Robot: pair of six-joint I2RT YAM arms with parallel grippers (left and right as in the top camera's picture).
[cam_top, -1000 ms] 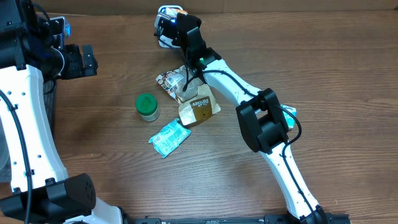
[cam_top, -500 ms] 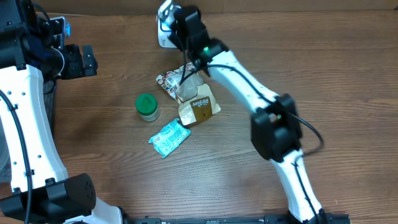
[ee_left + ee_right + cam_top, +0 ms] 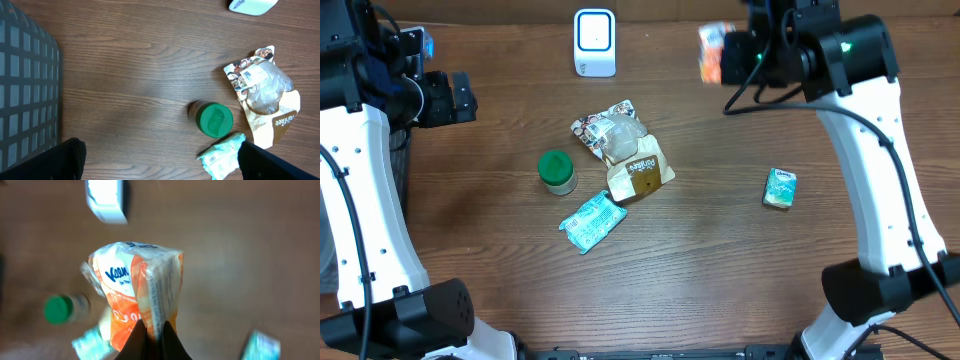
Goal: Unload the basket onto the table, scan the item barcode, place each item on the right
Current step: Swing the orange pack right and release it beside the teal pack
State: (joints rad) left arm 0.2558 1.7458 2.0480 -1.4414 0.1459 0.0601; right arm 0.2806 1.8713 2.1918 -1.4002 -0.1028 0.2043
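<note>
Overhead: the right gripper (image 3: 732, 56) held the orange-and-white crinkly plastic tissue packet (image 3: 712, 52) (blurred), well right of the white boxy scanner (image 3: 594, 42).
Left wrist: the left gripper (image 3: 160, 155) stood with fingers wide apart above the wood-grain table (image 3: 125, 75).
Right wrist: jaws clamped the packet's lower edge.

A: What colours is the tissue packet (image 3: 137, 295) showing?
B: It is showing orange and white panels, with blue lettering on the white.
A: And the scanner (image 3: 594, 42)?
B: It is looking white, with a blue outline round its face. The bottle (image 3: 557, 172) is wearing a green cap, the pouch (image 3: 645, 172) is showing brown, the soft packet (image 3: 592, 220) and small box (image 3: 780, 188) are showing teal, and the table (image 3: 500, 260) is showing brown wood grain.
</note>
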